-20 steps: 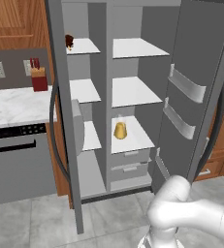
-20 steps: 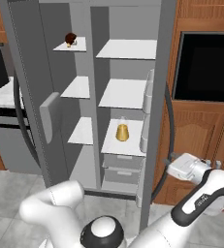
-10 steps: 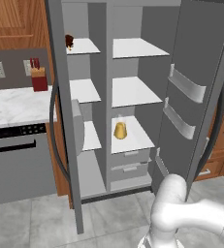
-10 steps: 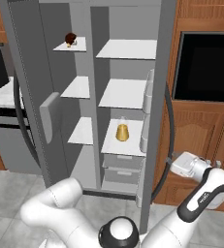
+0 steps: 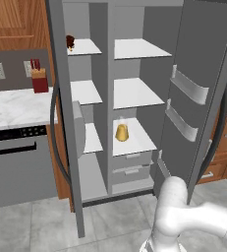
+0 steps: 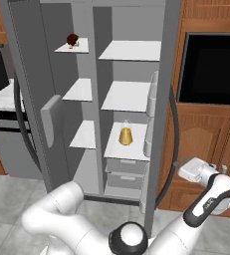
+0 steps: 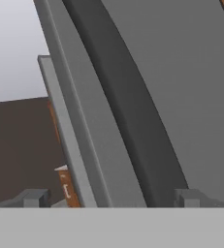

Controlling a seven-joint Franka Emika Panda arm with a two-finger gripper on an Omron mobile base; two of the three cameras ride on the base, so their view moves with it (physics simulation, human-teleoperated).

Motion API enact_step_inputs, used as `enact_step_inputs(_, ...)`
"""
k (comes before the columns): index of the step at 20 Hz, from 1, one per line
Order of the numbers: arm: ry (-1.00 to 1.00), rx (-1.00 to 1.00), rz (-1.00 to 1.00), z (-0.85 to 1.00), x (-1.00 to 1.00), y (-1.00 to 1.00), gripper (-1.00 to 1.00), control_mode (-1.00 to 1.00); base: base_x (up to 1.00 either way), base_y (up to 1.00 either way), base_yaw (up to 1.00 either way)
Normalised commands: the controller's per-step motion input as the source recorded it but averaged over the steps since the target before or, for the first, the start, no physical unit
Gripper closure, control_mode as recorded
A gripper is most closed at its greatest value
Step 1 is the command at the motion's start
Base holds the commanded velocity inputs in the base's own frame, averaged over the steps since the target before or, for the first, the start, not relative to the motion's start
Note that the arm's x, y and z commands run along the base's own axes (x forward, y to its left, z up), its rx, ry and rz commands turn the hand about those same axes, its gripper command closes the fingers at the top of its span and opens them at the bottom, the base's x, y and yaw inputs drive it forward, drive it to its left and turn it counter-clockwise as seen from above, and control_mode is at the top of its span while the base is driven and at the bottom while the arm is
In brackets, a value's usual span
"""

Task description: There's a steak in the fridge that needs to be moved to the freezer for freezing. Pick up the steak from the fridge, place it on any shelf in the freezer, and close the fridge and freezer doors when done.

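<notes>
The end effector (image 7: 111, 197) was seen just behind the wide fridge door (image 6: 161, 99), with its finger tips (image 7: 33, 197) spread wide and nothing held between them; the door's dark bar handle (image 7: 128, 121) ran up through the gap without being clamped. Since the steak (image 5: 70, 42) was already found on the top shelf of the freezer (image 5: 85, 91), well apart from the arm, the step in hand was judged to be the shutting of the doors, the fridge door first. For that to be done well, the push would best be applied flat against the outer face beside the handle and carried along the door's arc, so that the fingers would not be caught on the bar. The narrow freezer door (image 5: 61, 98) was left standing open on the far side and would have to be dealt with afterwards. Inside the fridge (image 5: 137, 93) a yellow cup-shaped thing (image 5: 122, 132) was set upright on the lowest broad shelf, above two grey drawers (image 5: 132, 165). A grey tiled floor (image 5: 46, 226) was laid before the unit. Further off, a marble worktop (image 5: 16, 106) with a red block (image 5: 38, 78) was placed to one side, and a black wall oven (image 6: 211, 67) was set in wooden cabinets on the other.
</notes>
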Motion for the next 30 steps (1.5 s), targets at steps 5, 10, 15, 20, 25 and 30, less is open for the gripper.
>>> enact_step_inputs(5, 0.0, 0.0, -0.05, -0.13, 0.06, -0.01, -1.0, -1.0, 0.0, 0.0, 0.0)
enact_step_inputs(10, 0.0, 0.0, 0.0, -0.03, 0.18, 0.22, -1.0, -1.0, 0.0, 0.0, 0.0)
enact_step_inputs(15, 0.0, 0.0, 0.0, -0.08, 0.77, 0.68, -1.0, -1.0, 0.0, 0.0, 0.0)
enact_step_inputs(20, 0.0, 0.0, 0.0, 0.0, 0.34, 0.36, -1.0, -1.0, 0.0, 0.0, 0.0)
enact_step_inputs(25, -0.02, 0.0, 0.0, -0.05, -0.08, 0.97, -1.0, -1.0, 0.0, 0.0, 0.0)
enact_step_inputs(30, -0.01, 0.0, 0.0, -0.03, -0.01, 1.0, -1.0, -1.0, 0.0, 0.0, 0.0)
